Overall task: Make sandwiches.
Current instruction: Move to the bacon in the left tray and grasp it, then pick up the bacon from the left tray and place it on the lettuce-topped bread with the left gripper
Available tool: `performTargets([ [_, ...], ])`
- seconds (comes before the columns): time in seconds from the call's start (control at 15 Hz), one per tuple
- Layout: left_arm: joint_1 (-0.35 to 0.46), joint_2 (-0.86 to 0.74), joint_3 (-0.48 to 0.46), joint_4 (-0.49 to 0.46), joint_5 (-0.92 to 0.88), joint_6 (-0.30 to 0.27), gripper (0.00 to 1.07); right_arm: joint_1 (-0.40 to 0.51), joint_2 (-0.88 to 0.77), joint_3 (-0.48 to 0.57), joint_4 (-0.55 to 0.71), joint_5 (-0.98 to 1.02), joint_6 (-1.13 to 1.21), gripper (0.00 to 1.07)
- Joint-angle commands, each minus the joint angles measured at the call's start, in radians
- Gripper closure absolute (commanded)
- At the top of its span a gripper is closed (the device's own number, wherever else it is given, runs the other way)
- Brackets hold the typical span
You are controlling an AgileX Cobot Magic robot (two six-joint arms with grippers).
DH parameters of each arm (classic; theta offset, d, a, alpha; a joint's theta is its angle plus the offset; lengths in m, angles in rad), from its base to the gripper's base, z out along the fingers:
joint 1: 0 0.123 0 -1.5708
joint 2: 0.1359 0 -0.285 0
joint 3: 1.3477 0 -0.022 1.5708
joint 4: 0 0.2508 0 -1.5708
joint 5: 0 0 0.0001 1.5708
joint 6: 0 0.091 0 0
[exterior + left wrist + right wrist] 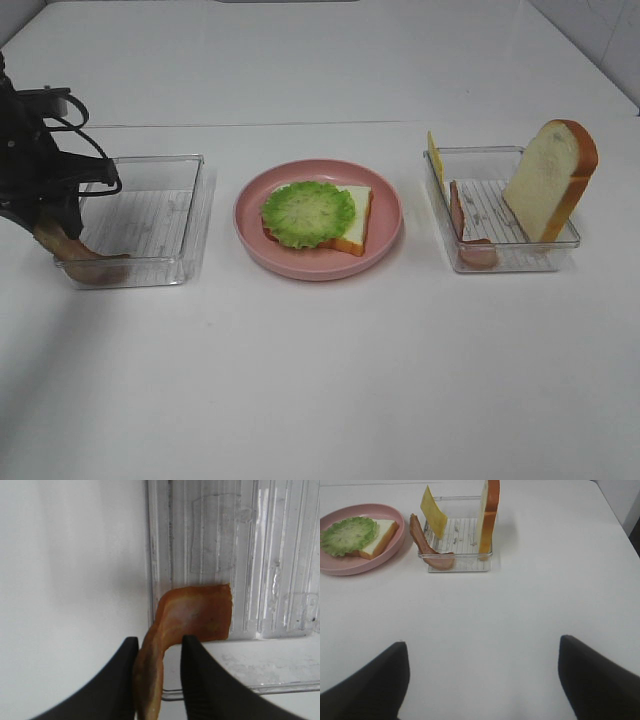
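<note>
A pink plate [385, 235] in the middle holds a white bread slice [355, 215] with a green lettuce leaf [308, 213] on it; both also show in the right wrist view [382, 530], [347, 534]. My left gripper [55, 240] [157, 680] is shut on one end of a brown meat strip [195, 612]; the strip's other end lies in the left clear tray [190, 215]. The right clear tray [510, 260] holds a yellow cheese square [434, 517], a second meat strip [420, 540] and an upright bread slice [550, 180]. My right gripper [482, 680] is open and empty, well short of that tray.
The left tray [280, 580] holds nothing but the strip's end. The white table [330, 380] runs wide in front of the plate and trays. The left arm's black body and cables [40, 150] stand over the table's left edge.
</note>
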Motion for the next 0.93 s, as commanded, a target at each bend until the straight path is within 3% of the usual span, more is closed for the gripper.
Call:
performTargets([
  [0.07, -0.002, 0.002, 0.005, -0.007, -0.012, 0.002, 1.06, -0.006, -0.014, 0.003, 0.001, -0.011, -0.006, 0.30],
  [0.33, -0.002, 0.002, -0.008, -0.010, -0.002, 0.002, 1.07, -0.006, -0.014, 0.003, 0.001, -0.011, -0.006, 0.30],
  [0.53, -0.004, -0.001, -0.082, -0.098, 0.051, 0.039, 1.07, -0.006, -0.014, 0.003, 0.001, -0.011, -0.006, 0.30],
  [0.6, -0.004, -0.001, -0.134, -0.193, 0.075, 0.095, 1.07, -0.006, -0.014, 0.003, 0.001, -0.011, -0.006, 0.30],
  [0.67, -0.004, -0.001, -0.154, -0.234, 0.079, 0.116, 1.07, -0.006, -0.014, 0.003, 0.001, -0.011, -0.006, 0.30],
  [0.87, -0.009, 0.000, -0.269, -0.498, 0.072, 0.208, 1.07, -0.006, -0.014, 0.003, 0.001, -0.011, -0.006, 0.30],
  [0.93, -0.019, 0.000, -0.295, -0.541, 0.071, 0.229, 1.07, -0.006, -0.014, 0.003, 0.001, -0.011, -0.006, 0.30],
])
